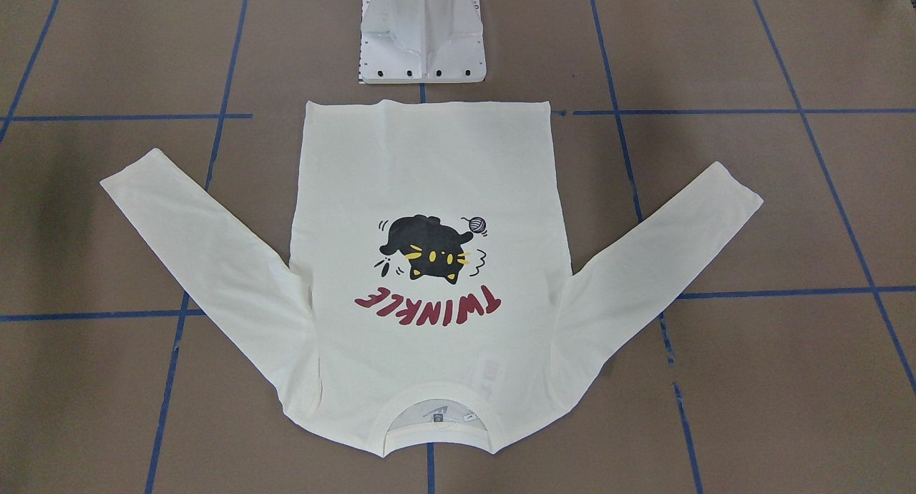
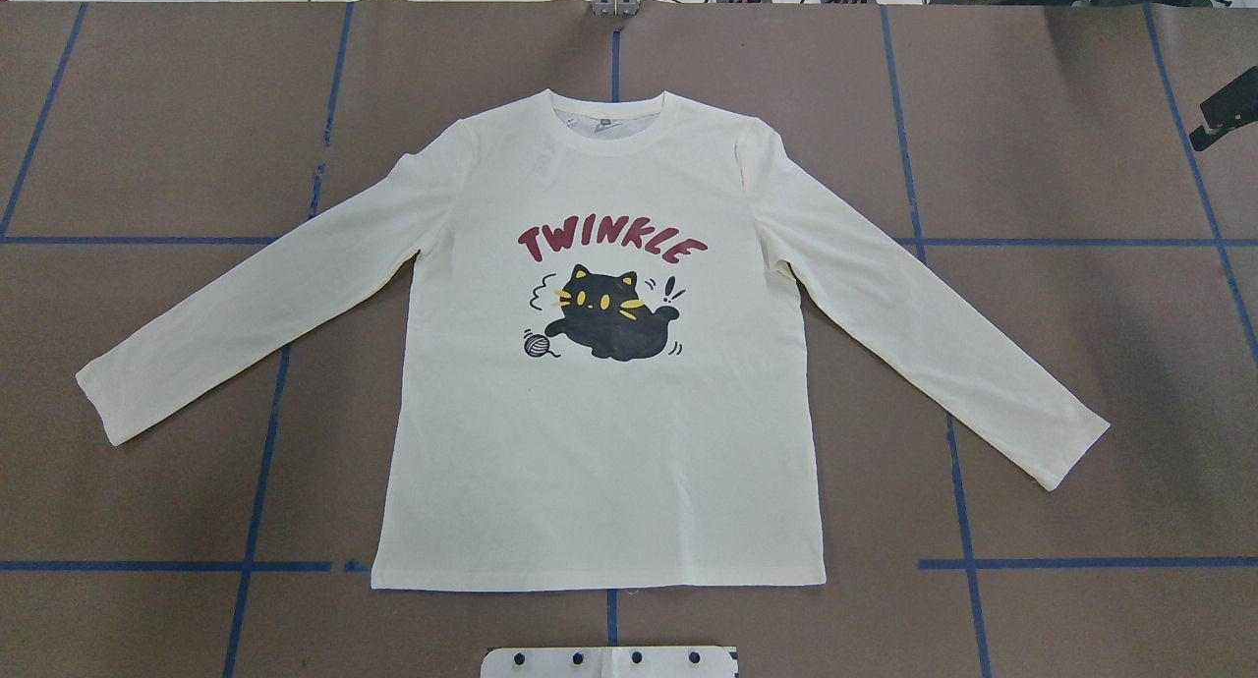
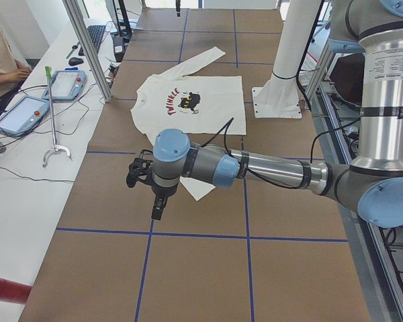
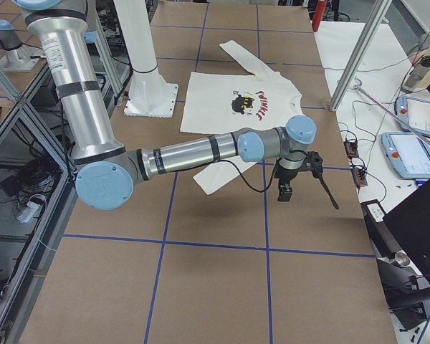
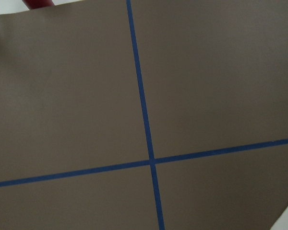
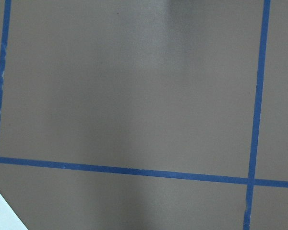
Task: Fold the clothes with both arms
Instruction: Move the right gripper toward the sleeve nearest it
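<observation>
The task is at its very beginning, and no fold is made yet. The T-shirt [image 2: 600, 442] lies flat on the desk [image 2: 147, 118] between the two grippers, with the cat print [image 2: 604, 314] facing up, the hem toward the robot's base and the collar on the far side. The sleeve on the left gripper's side [image 2: 246, 314] and the sleeve on the right gripper's side [image 2: 934, 334] are both spread outward and a little down, and no part of the cloth is turned over. The left gripper [image 3: 144, 176] hangs above bare desk, out past the cuff of its sleeve and apart from the cloth. The right gripper [image 4: 312, 168] does the same at the opposite end. Neither of them touches or carries the shirt. From the side views I cannot tell whether their jaws are spread or closed. Under the left gripper its wrist camera shows brown surface with blue tape lines [image 5: 141, 105], a white corner of cloth and something red at the edge. Under the right gripper there is the same surface and a small white corner [image 6: 0, 215], probably the end of the near cuff. So all the work remains, in my judgement: to bring each gripper to the cloth, to fold the sleeves inward over the body, and then to fold the body itself.
</observation>
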